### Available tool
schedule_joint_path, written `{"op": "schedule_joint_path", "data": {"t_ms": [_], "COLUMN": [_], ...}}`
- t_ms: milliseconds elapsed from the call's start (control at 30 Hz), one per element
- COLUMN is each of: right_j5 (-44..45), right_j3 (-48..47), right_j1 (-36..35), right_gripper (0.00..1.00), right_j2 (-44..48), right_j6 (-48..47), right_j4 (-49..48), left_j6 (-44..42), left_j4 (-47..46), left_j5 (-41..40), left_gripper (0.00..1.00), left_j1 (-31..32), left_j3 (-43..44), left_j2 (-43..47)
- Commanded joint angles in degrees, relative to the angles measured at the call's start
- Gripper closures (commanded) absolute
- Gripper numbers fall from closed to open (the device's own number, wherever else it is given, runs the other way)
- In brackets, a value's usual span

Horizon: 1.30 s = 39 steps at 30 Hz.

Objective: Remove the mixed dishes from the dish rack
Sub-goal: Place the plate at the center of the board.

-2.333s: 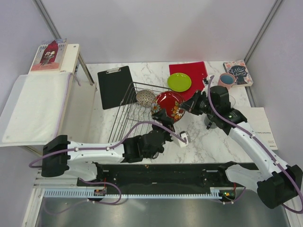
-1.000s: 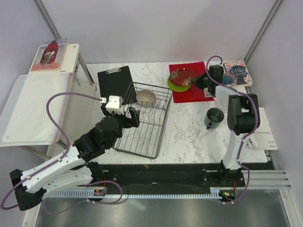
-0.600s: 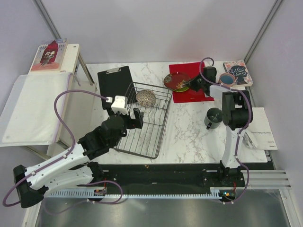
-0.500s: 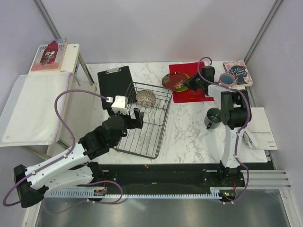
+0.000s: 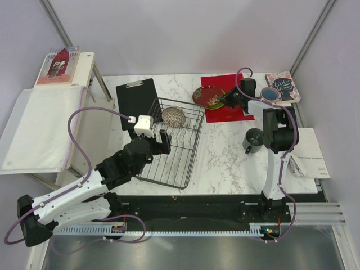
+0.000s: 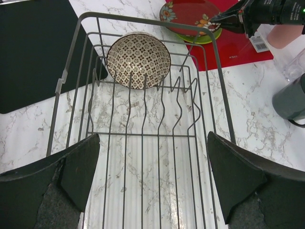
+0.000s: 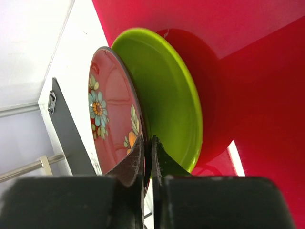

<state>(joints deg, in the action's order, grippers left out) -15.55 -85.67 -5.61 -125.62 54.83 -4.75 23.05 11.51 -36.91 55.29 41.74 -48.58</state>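
Currently, right end effector (image 7: 148, 143) clamped on dark red patterned plate (image 7: 107, 119), atop lime-green plate (image 7: 167, 95)

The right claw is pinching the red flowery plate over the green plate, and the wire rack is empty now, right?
Not empty: the left wrist view shows the patterned bowl standing in the wire rack. The right claw does pinch the red flowery plate over the green plate.

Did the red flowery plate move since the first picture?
Yes. The dark red patterned plate went from the dish rack's right side to farther back and right, over the lime-green plate on the red mat.
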Motion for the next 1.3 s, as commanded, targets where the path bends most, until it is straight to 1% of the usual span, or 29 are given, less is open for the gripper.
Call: {"op": "schedule_joint_path", "data": {"t_ms": [0, 267, 300, 367, 400, 500, 567, 700, 800, 900, 1067, 1200, 1267], "right_j5": [1.0, 1.2, 0.4, 0.0, 0.1, -0.3, -1.8, -3.4, -3.5, -3.5, -4.1, -4.3, -4.7], "right_j3": [0.5, 1.6, 1.4, 1.3, 1.4, 1.8, 1.9, 2.3, 3.4, 3.8, 5.6, 7.8, 9.4], "right_j1": [1.0, 1.7, 1.7, 1.8, 1.9, 2.0, 2.2, 2.0, 1.7, 1.6, 1.6, 1.6, 1.2], "right_gripper": [1.00, 1.00, 0.88, 0.74, 0.63, 0.53, 0.49, 0.45, 0.42, 0.41, 0.42, 0.44, 0.45], "right_j2": [2.7, 3.2, 2.8, 2.8, 3.4, 5.1, 6.0, 10.8, 15.5, 18.1, 16.8, 14.9, 15.2], "right_j6": [0.5, 0.1, -0.1, -0.1, -0.1, 0.5, 1.9, 5.8, 6.5, 6.2, 4.4, 4.6, 5.2], "right_j4": [-2.7, -3.5, -3.4, -3.2, -3.2, -3.2, -4.4, -5.9, -6.5, -5.0, -3.2, -3.9, -5.9], "left_j6": [2.8, 3.1, 3.1, 3.3, 3.5, 3.7, 3.7, 3.7, 4.2, 5.2, 7.3, 7.8, 7.4], "left_j4": [-0.8, -0.7, -0.6, -0.7, -0.7, -0.5, -0.4, 0.2, 0.8, 1.6, 2.3, 2.8, 3.0], "left_j5": [0.2, 0.4, 0.5, 0.7, 0.8, 1.2, 1.2, 1.5, 1.7, 2.3, 3.8, 4.8, 5.1], "left_gripper": [0.01, 0.01, 0.01, 0.01, 0.01, 0.01, 0.01, 0.01, 0.01, 0.01, 0.01, 0.01, 0.01], "left_j1": [-0.2, -0.2, -0.2, -0.2, -0.2, -0.2, -0.2, -0.2, -0.2, -0.2, -0.2, -0.2, -0.2], "left_j3": [-0.6, -0.7, -0.7, -0.6, -0.5, -0.3, -0.1, 0.4, 0.5, 0.5, 0.3, 0.1, -0.1], "left_j2": [1.1, 0.6, 0.6, 0.4, 0.3, 0.1, 0.2, 0.5, 0.5, 0.2, -0.7, -0.6, -0.3]}}
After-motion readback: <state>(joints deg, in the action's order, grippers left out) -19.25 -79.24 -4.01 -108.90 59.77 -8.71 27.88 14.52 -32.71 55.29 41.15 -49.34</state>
